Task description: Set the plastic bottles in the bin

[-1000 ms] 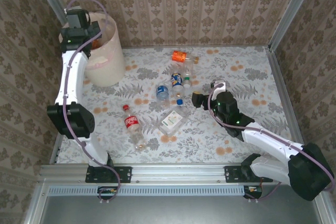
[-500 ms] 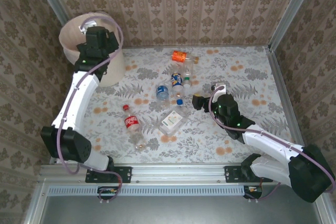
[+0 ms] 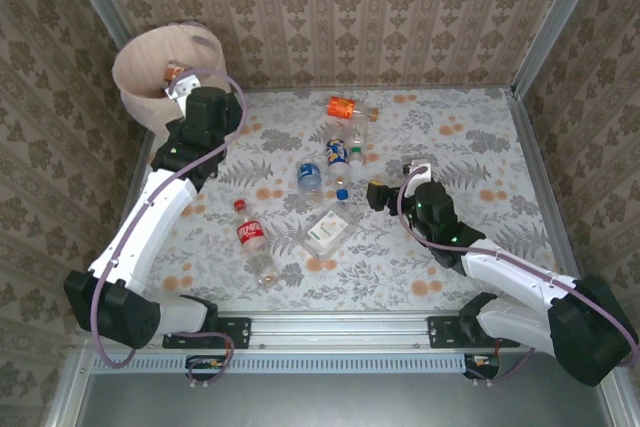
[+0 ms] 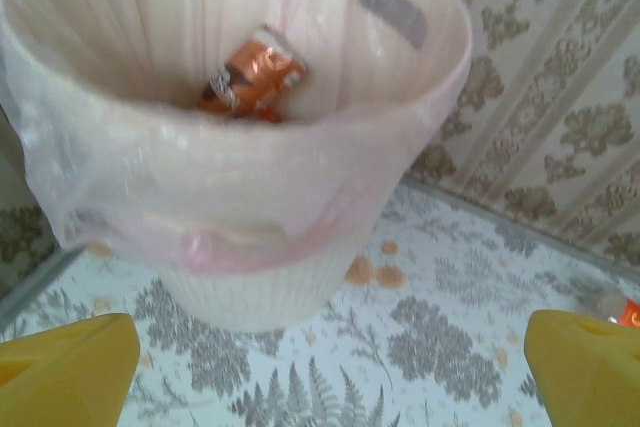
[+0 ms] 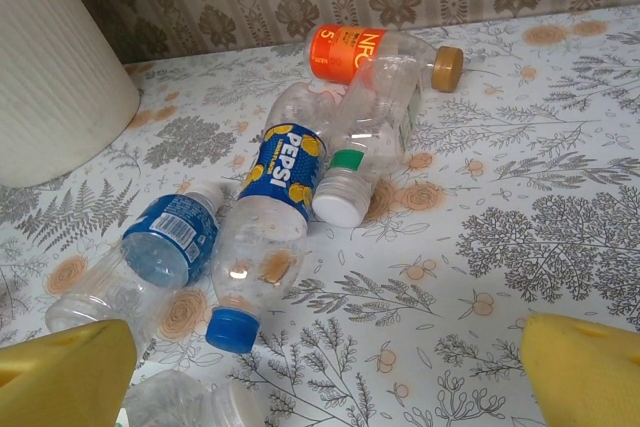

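The cream bin point(image 3: 150, 62) stands at the far left corner, and a crushed orange-labelled bottle point(image 4: 250, 77) lies inside its pinkish liner point(image 4: 200, 237). My left gripper point(image 3: 190, 97) hovers open and empty just in front of the bin rim point(image 4: 330, 137), its yellow fingers point(image 4: 70, 372) wide apart. Several plastic bottles lie mid-table: an orange-labelled one point(image 5: 365, 52), a Pepsi one point(image 5: 275, 207), a clear one with a white cap point(image 5: 365, 147), a blue-labelled one point(image 5: 165, 247) and a red-labelled one point(image 3: 250, 237). Right of that cluster my right gripper point(image 3: 375, 192) is open low over the table, nothing between its fingers point(image 5: 585, 367).
A flattened clear bottle with a white label point(image 3: 330, 230) lies near the table's middle. Patterned walls and metal rails point(image 3: 530, 147) close in the table on three sides. Bare floral tablecloth point(image 3: 470, 137) stretches along the right side.
My left arm has drawn back from over the bin toward the table, uncovering the bin's mouth. The right gripper has stayed where it was.
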